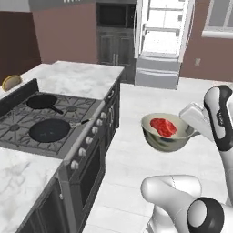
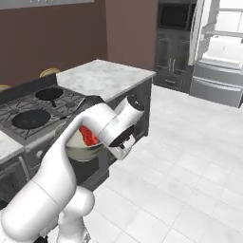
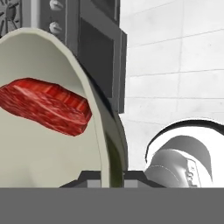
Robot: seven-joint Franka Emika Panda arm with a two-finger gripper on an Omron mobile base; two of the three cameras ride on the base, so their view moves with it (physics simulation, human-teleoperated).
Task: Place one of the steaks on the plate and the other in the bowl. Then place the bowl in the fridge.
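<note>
Left base view, left to right: loaf-like yellow item (image 1: 11,82) at far left on the counter behind the stove; gas stove (image 1: 50,120) with two black pans, small one (image 1: 42,101) at the back, bigger one (image 1: 50,130) in front, knobs along the front edge; marble counter (image 1: 82,77) behind the stove. Centre-right: bowl (image 1: 166,133) held up in the air over the white tile floor, clear of the stove front, tilted slightly, red steak (image 1: 163,127) lying inside it. Gripper (image 1: 195,132) is at the bowl's right rim; the white hand covers the tips here. Background upper right: fridge (image 1: 164,41) with upper doors open, white shelves visible, lower drawers shut; well apart from the bowl. Right base view: stove and pans at left, bowl (image 2: 81,144) mostly hidden behind the arm, steak (image 2: 88,136) showing red at its rim, fridge (image 2: 218,57) at far right. Hand view: bowl wall (image 3: 52,144) runs down between the two finger tips (image 3: 89,177), steak (image 3: 46,105) resting against the inner side at left, oven door (image 3: 98,57) behind. Gripper clamped on the bowl's rim, one finger inside, one outside.
</note>
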